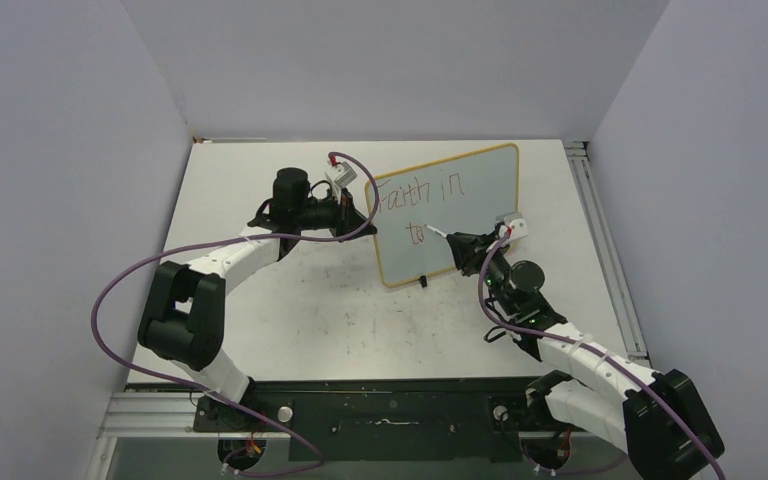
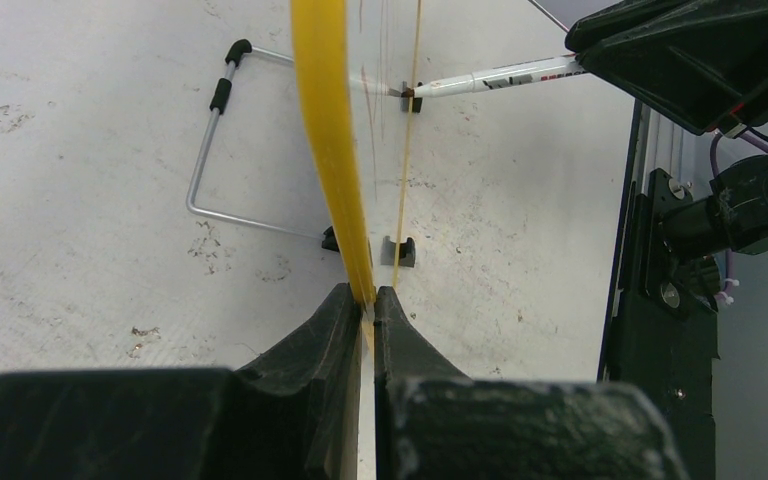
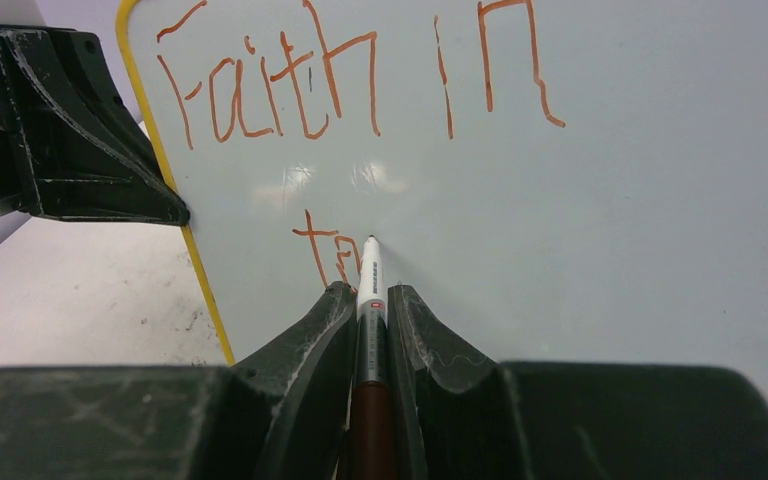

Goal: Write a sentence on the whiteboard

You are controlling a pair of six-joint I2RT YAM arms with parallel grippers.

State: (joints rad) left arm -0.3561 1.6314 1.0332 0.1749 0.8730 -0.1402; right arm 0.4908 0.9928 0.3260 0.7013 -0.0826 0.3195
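Desk (image 1: 310,300): white, scuffed, and carries the board (image 1: 480,200) near its middle, towards the far side.

Board: stands on its long edge, writing face towards the right arm. In the top view it sits turned at an angle to the desk edges. The yellow frame is intact where it shows.

Left gripper (image 2: 372,295): at the board's left edge. Jaws are clamped on the yellow frame, one on each face, as the left wrist view shows.

Right gripper (image 3: 370,300): in front of the writing face, level with the lower half. Jaws are closed on a marker (image 3: 370,285), gripping its barrel, with the white front section projecting.

Wire stand (image 2: 205,150): a bent metal rod with black end sleeves, lying on the desk behind the board.

Sentence (image 3: 340,80): reddish-brown. The upper line reads "Faith in"; the second line shows a "t" and one further letter, partly hidden by the marker.

Marker tip: touching the board just right of that second-line lettering.

Foot (image 1: 422,281): small, black, at the bottom edge, resting on the desk.
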